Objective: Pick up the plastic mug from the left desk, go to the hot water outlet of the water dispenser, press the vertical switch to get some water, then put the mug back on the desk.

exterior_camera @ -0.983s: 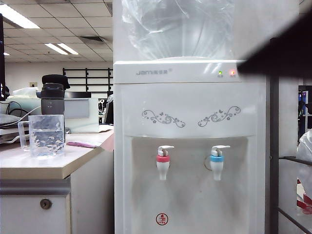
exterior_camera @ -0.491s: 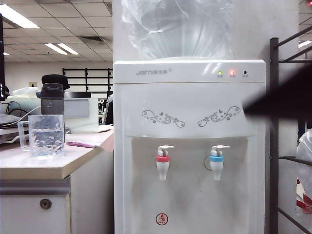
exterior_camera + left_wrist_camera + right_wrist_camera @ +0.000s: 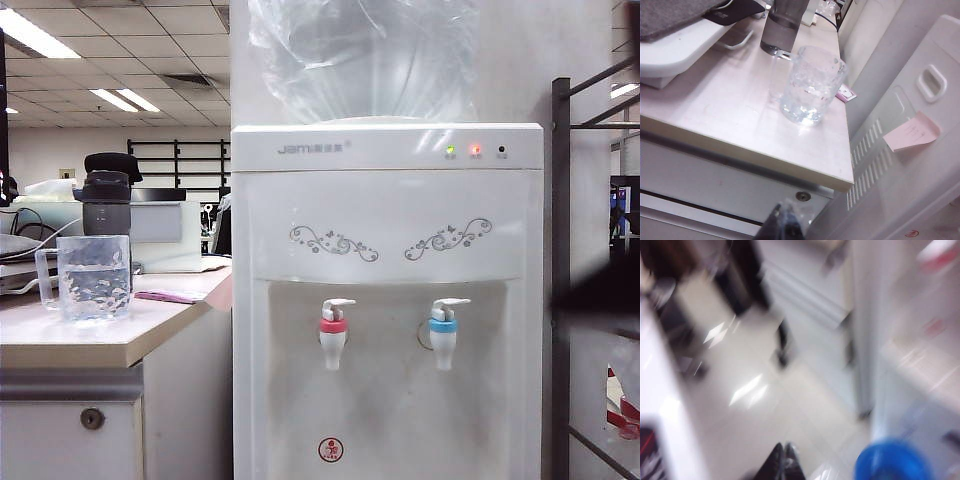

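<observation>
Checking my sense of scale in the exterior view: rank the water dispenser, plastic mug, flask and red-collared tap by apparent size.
1. Water dispenser
2. Plastic mug
3. Flask, partly hidden and farther back, so unsure against the mug
4. Red-collared tap

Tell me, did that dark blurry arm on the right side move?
Yes. The right arm has dropped: earlier it crossed level with the water dispenser's lights, now it hangs beside the blue tap, further right.

Left pincer [image 3: 785, 225], right pincer [image 3: 784, 460] closed.
</observation>
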Robot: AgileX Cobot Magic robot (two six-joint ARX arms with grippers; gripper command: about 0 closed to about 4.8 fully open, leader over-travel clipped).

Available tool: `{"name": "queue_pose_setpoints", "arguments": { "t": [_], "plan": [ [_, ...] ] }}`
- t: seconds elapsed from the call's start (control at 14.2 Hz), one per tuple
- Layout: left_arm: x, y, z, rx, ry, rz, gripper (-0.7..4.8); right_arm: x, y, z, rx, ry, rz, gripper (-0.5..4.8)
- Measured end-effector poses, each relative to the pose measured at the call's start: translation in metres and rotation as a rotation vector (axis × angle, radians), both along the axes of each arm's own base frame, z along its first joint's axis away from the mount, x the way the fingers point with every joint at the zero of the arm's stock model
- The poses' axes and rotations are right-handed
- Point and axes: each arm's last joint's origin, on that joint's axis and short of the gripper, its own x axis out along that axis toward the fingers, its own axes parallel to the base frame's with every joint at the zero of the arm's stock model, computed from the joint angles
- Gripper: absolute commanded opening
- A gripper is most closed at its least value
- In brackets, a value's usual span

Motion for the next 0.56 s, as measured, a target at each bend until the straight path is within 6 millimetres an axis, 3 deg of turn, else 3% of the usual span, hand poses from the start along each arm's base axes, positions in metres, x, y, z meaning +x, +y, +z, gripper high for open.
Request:
{"name": "queue_pose_setpoints", "arguments": {
  "t": [0.28, 0.56],
  "plan": [
    [0.000, 0.000, 0.000, 0.000, 0.000, 0.000, -0.05, 0.011, -0.031, 0.021, 0.158, -0.204, -0.312, 0.10],
    [0.000, 0.000, 0.000, 0.000, 0.000, 0.000, -0.05, 0.023, -0.058, 0.030, 0.168, -0.309, -0.605, 0.10]
  ]
}}
